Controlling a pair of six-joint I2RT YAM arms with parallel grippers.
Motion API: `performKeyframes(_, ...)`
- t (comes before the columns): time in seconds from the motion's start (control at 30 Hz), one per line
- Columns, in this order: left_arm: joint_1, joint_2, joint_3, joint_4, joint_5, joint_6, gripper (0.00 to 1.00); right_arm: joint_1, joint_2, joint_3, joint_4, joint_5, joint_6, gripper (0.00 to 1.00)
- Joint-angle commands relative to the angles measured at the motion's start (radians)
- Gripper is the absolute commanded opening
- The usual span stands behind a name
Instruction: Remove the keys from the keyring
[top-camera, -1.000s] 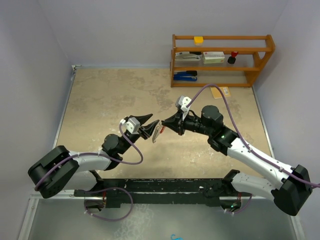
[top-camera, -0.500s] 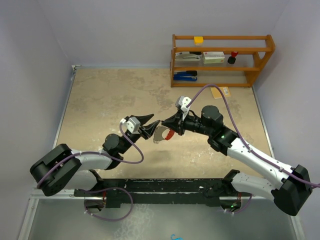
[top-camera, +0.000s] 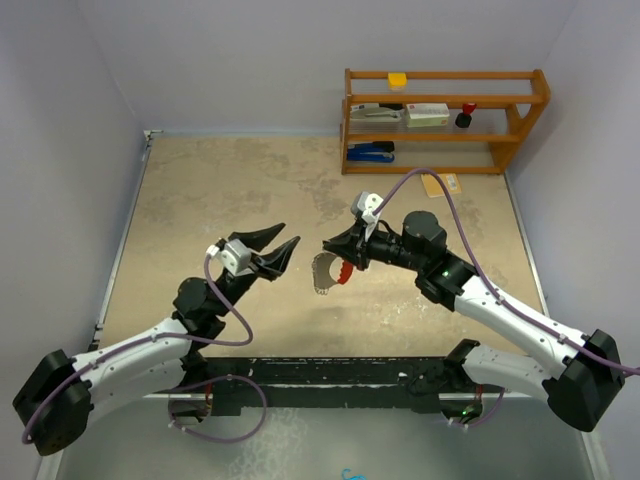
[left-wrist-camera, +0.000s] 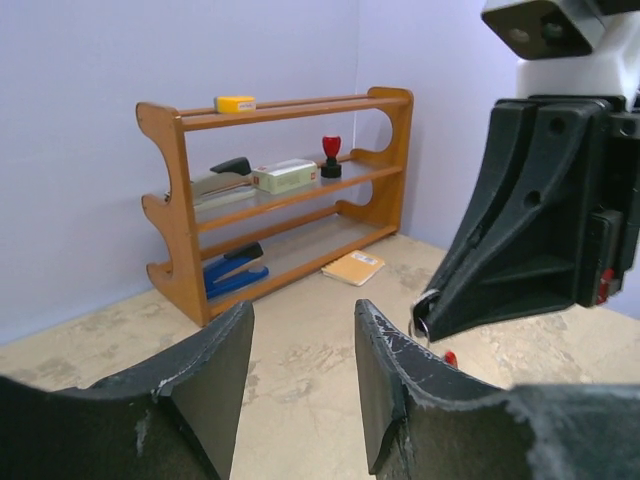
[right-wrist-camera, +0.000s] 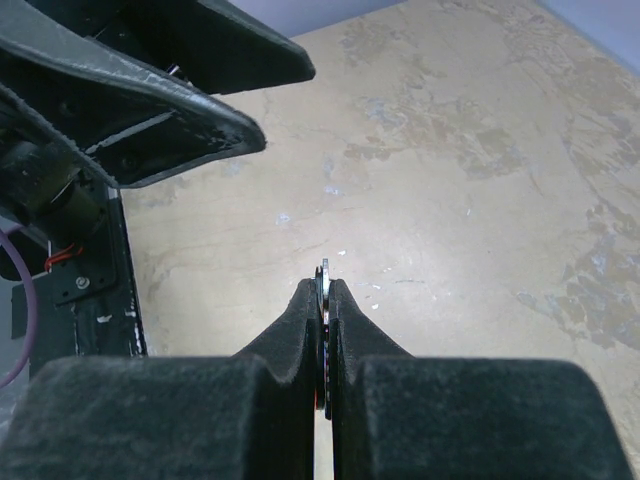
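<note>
Looked down on a tan speckled counter (top-camera: 200, 190), with a wooden shelf (top-camera: 445, 75) against its far edge near the right corner. Found the left arm (top-camera: 130, 350) reaching in from the near left corner and the right arm (top-camera: 500, 305) from the near right corner, both toward the counter's middle. Noted the left gripper (top-camera: 288, 234) spread wide, grasping nothing, raised above the surface. Noted the right gripper (top-camera: 326, 246) clenched on the keyring (top-camera: 320, 272), with red crescent and silvery arc dangling below its tips over the counter's middle, apart from the left fingers (left-wrist-camera: 200, 380). Saw, from the right wrist, only a thin metal edge pinched between the closed pads (right-wrist-camera: 300, 330). Could not make out the keys separately.
</note>
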Motion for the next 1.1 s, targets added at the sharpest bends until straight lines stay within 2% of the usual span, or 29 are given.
performKeyframes(0.0,-0.003,-0.057,0.035,-0.197,0.086,0.011,0.43,0.006,-0.011,0.012,0.084,0.005,-0.006,0.00)
performKeyframes(0.23,-0.019,-0.043,0.067,-0.244,0.185,-0.018,0.43,0.008,0.000,0.004,0.135,0.042,-0.001,0.00)
performKeyframes(0.53,-0.042,-0.089,0.066,-0.235,0.098,0.031,0.43,0.010,0.060,0.002,0.260,0.107,0.000,0.00)
performKeyframes(0.67,-0.049,-0.057,0.073,-0.174,0.075,0.068,0.44,0.013,0.073,0.001,0.302,0.141,0.000,0.00)
performKeyframes(0.9,-0.055,0.107,0.093,-0.024,0.003,0.114,0.45,0.028,0.105,0.006,0.391,0.227,0.000,0.00)
performKeyframes(1.07,-0.056,0.162,0.100,0.084,-0.078,0.124,0.46,0.070,0.139,0.028,0.443,0.353,-0.063,0.00)
